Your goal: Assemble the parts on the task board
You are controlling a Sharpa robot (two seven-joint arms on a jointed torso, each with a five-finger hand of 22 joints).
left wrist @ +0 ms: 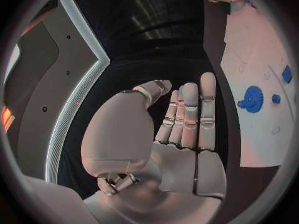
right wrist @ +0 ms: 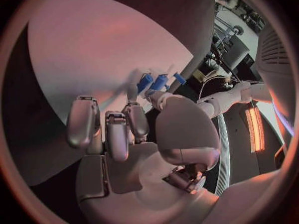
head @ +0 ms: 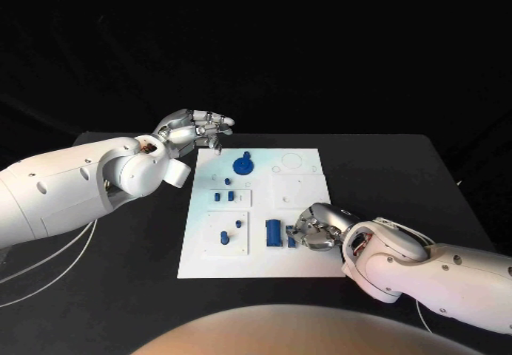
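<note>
The white task board (head: 214, 265) lies in the middle of the black table. A blue gear (head: 243, 164) stands at its far side, also seen as the blue gear (left wrist: 252, 98) in the left wrist view. Small blue parts (head: 224, 197) sit in the left insets, with one more blue part (head: 224, 237) nearer me. My left hand (head: 194, 130) hovers by the board's far left corner, its fingers (left wrist: 190, 114) stretched out and holding nothing. My right hand (head: 318, 228) hovers well above the board's near right area, fingers (right wrist: 115, 134) curled in, thumb beside an upright blue bar (head: 274, 233).
The board (right wrist: 93, 50) spreads pale beneath my right hand, with blue pieces (right wrist: 159, 81) just past the thumb tip. White cables (head: 48, 270) trail over the table's left side. Black table surface (head: 395, 177) stretches to the right of the board.
</note>
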